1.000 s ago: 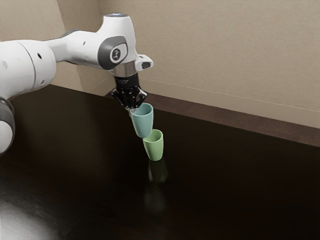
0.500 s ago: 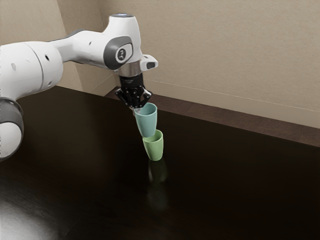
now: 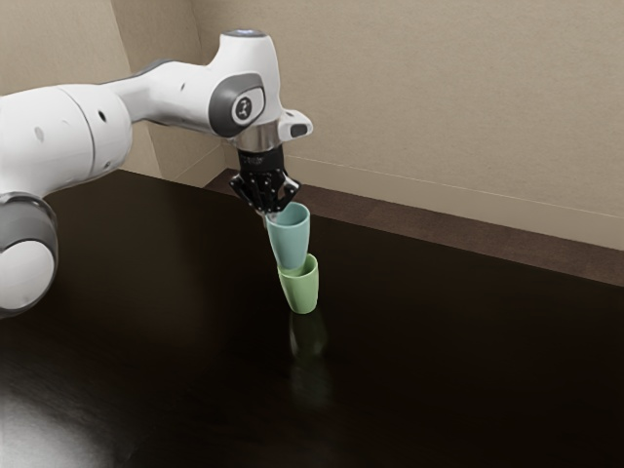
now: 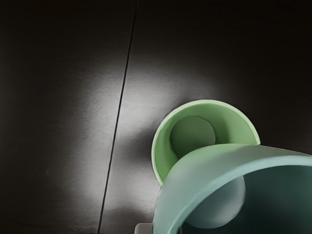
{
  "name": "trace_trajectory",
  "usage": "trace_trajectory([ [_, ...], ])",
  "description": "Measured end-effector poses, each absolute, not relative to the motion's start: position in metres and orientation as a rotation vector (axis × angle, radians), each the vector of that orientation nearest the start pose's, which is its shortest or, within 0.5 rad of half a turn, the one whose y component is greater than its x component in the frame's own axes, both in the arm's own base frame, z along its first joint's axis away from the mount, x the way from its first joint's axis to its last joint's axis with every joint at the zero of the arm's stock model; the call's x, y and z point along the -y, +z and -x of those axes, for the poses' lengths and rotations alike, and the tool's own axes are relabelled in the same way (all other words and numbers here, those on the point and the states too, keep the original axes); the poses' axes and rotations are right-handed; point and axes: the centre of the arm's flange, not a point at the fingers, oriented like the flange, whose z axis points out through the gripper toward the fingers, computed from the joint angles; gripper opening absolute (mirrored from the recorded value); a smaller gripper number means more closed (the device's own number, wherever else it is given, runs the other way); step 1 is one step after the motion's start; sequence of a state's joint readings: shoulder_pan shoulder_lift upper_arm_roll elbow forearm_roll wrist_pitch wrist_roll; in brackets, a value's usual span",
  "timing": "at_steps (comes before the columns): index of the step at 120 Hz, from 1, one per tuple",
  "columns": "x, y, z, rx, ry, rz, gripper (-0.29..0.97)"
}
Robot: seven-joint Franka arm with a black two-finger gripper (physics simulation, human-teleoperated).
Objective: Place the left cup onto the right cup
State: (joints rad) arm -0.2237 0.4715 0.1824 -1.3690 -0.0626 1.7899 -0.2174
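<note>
The black two-finger pincer is clamped on the rim of the smooth teal-blue plastic cup, which hangs tilted just above the pale green plastic cup, its base at that cup's mouth; the green cup stands upright on the dark glossy table. This looks like the seating step; the next move calls for levelling the tilt, lowering into the green cup, then parting the fingers.

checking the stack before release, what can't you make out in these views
- Exterior view: whether the teal cup's base already sits inside the green cup or only meets its rim, since the two overlap there.
- Wrist view: part of the green cup's rim, covered by the teal cup.
- Wrist view: much of the teal cup, cut off by the picture's edges.
</note>
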Motion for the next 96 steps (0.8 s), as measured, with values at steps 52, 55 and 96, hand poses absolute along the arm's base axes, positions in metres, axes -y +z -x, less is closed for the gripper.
trace_trajectory([
  [52,0.06,0.4386,-0.6929,0.259,0.071,3.101,-0.11],
  [55,0.06,0.4385,-0.693,0.259,0.07,3.101,-0.11],
  [96,0.0573,0.4411,-0.6942,0.264,0.061,3.103,-0.11],
])
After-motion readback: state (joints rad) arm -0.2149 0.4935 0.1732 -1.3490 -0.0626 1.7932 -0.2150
